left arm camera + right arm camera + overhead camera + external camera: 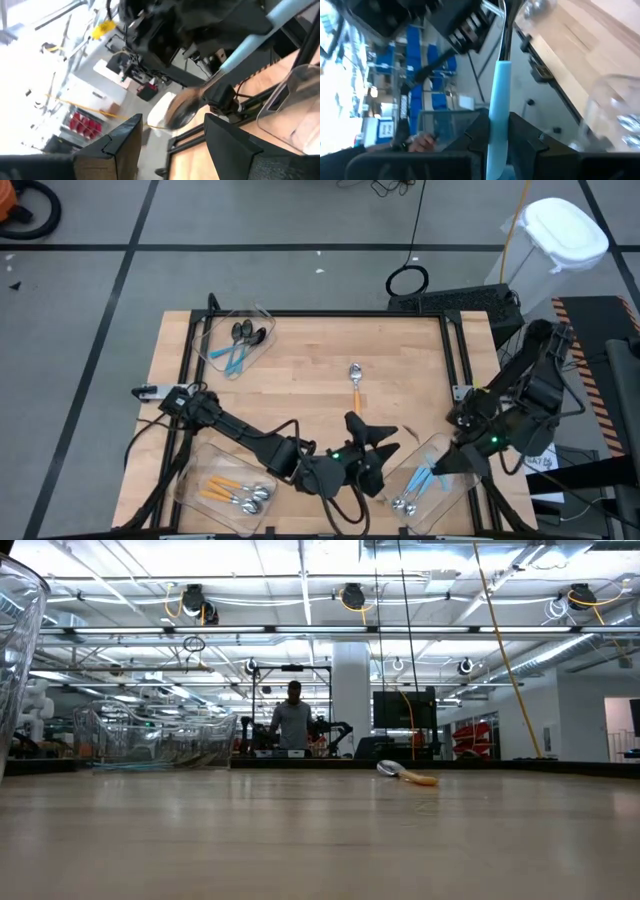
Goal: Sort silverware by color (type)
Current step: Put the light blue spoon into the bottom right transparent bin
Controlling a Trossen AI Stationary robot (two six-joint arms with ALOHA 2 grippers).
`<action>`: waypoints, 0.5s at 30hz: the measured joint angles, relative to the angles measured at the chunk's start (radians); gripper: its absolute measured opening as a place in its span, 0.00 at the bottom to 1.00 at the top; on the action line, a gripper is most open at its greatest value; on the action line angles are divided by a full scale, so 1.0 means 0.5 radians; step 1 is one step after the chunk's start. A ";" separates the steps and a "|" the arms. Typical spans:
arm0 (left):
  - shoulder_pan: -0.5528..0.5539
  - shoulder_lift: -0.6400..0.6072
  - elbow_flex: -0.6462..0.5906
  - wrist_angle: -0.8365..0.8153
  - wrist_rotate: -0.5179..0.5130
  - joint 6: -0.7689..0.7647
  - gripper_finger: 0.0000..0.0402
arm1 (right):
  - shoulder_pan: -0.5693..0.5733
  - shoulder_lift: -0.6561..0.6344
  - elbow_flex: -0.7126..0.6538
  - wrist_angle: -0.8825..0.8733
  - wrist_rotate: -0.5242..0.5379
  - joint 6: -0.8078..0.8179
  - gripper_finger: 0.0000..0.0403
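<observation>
A light-blue-handled spoon [499, 115] is pinched between the right gripper's [462, 456] fingers above the bin [437, 480] at the bench's near right corner, its long axis slanting from handle down to bowl [181, 109]. The left gripper [388, 442] is held with fingers wide and empty near the bench's near edge. An orange-handled spoon [356, 383] lies mid-bench, bowl toward the far edge.
</observation>
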 joint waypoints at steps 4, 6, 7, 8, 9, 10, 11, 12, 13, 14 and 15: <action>-0.008 0.000 0.000 -0.008 0.002 0.135 0.53 | -0.138 0.048 0.000 0.154 -0.070 -0.077 0.11; -0.005 0.000 0.000 -0.034 0.001 0.222 0.53 | -0.204 0.076 0.000 0.208 -0.127 -0.100 0.11; -0.003 0.000 0.000 -0.057 0.001 0.257 0.53 | -0.236 0.091 0.000 0.226 -0.159 -0.102 0.11; -0.002 0.000 0.000 -0.079 0.000 0.284 0.53 | -0.261 0.106 0.000 0.251 -0.175 -0.111 0.11; -0.002 0.000 0.000 -0.110 0.000 0.309 0.53 | -0.289 0.120 0.000 0.285 -0.213 -0.127 0.11; -0.003 0.000 0.000 -0.130 0.000 0.333 0.53 | -0.314 0.132 0.000 0.317 -0.243 -0.136 0.11; -0.004 0.000 0.000 -0.148 0.001 0.356 0.53 | -0.338 0.146 0.000 0.338 -0.280 -0.137 0.11; -0.004 0.000 0.000 -0.158 0.000 0.381 0.53 | -0.361 0.159 0.000 0.358 -0.316 -0.148 0.11; -0.006 0.000 0.000 -0.163 0.001 0.405 0.53 | -0.381 0.174 0.000 0.388 -0.349 -0.161 0.11; -0.006 0.000 0.000 -0.164 0.001 0.431 0.53 | -0.398 0.188 0.000 0.415 -0.382 -0.171 0.11; -0.005 0.002 0.000 -0.164 0.001 0.460 0.53 | -0.416 0.200 0.000 0.422 -0.414 -0.174 0.11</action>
